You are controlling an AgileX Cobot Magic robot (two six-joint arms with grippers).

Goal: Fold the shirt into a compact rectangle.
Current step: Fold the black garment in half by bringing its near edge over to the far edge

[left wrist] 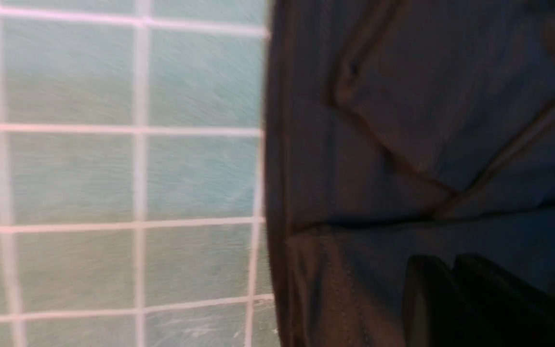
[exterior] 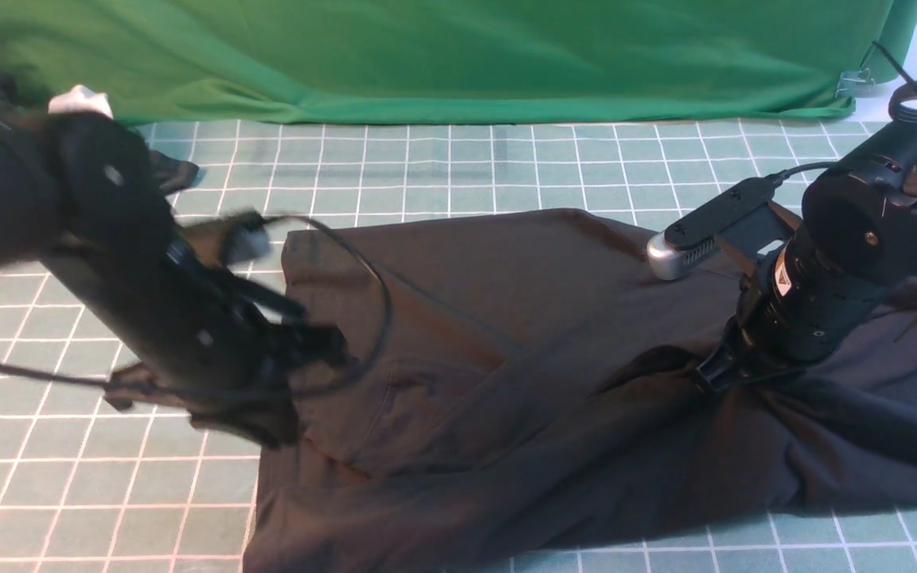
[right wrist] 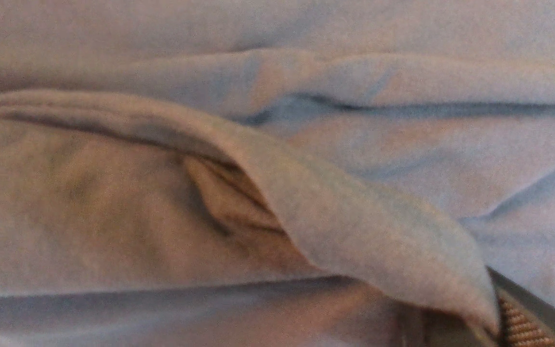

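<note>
The black shirt point(exterior: 506, 334) lies partly folded on the gridded mat, with creases and a doubled layer across its middle; no print shows. My left gripper point(exterior: 267, 414) is blurred over the shirt's left edge. In the left wrist view its dark fingers point(left wrist: 431, 299) sit pressed together, shut, just above the shirt point(left wrist: 427, 120), with no cloth seen between them. My right gripper point(exterior: 709, 374) points down on the shirt's right part. In the right wrist view a raised fold of the shirt point(right wrist: 354, 226) runs into the shut right gripper point(right wrist: 496, 330) beside its ribbed pad point(right wrist: 523, 330).
A teal mat with a white grid point(exterior: 68, 493) covers the table. A green backdrop cloth point(exterior: 442, 56) hangs along the far edge. A small white cloth point(exterior: 80, 101) and a small dark garment point(exterior: 172, 171) lie at the far left.
</note>
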